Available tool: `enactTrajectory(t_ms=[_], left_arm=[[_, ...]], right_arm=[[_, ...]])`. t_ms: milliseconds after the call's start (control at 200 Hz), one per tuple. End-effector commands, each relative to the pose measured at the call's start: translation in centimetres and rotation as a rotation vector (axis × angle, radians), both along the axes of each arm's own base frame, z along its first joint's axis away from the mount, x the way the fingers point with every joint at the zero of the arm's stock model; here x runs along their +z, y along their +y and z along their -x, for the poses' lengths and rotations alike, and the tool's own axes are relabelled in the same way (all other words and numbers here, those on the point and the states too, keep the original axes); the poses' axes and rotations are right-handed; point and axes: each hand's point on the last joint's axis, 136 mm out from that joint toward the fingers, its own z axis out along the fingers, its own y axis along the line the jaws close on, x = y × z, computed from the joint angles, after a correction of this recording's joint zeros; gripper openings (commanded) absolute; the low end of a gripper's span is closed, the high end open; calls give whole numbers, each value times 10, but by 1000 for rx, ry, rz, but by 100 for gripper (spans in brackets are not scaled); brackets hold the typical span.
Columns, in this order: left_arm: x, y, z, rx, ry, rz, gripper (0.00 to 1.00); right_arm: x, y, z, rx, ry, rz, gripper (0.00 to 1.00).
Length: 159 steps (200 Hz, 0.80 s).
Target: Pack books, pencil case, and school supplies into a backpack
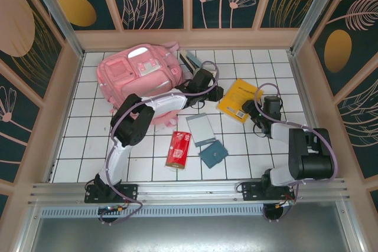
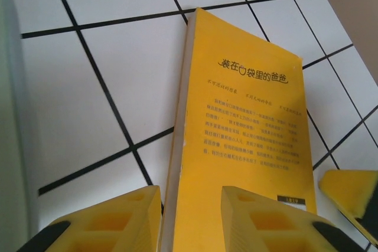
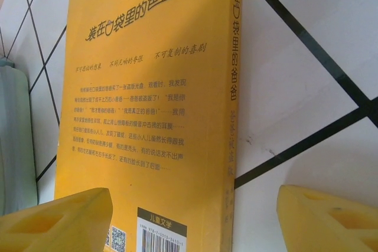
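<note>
The bright yellow book (image 1: 239,100) lies on the white tiles right of centre. My left gripper (image 1: 220,94) is at its left page edge. In the left wrist view the left gripper (image 2: 190,196) is partly open, with that edge of the book (image 2: 245,140) between its fingers. My right gripper (image 3: 195,199) stands open astride the spine corner of the book (image 3: 159,116), touching nothing. A pale mint pouch (image 3: 15,140), apparently the pencil case, lies beyond the book. The pink backpack (image 1: 139,78) lies at the back left.
A red packet (image 1: 177,149), a silver-grey pad (image 1: 201,128) and a small teal square (image 1: 213,154) lie on the tiles in front of the arms. A dark flat thing (image 1: 190,59) rests beside the backpack. Wooden walls (image 1: 307,69) close in the table.
</note>
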Motion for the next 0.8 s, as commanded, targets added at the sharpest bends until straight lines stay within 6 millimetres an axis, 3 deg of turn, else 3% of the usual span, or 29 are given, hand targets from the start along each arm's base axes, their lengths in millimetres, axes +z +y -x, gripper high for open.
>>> enactTrajectory(t_ms=[0,400,566,791], left_arm=[[-9,-17,0,-49,5,12,33],[-51,-38,-2,-87,69,-18,26],[-71,-37,4,-83,113,-50,22],[-79,-32,14,-82,145,-45,19]], right_arm=[[10,1,-13,4,-42,-18,74],[1,2,-17,5,-22,-23,74],[-4,6,-19,17,-12,-44,74],[2,25,-24,84,-59,-175,74]])
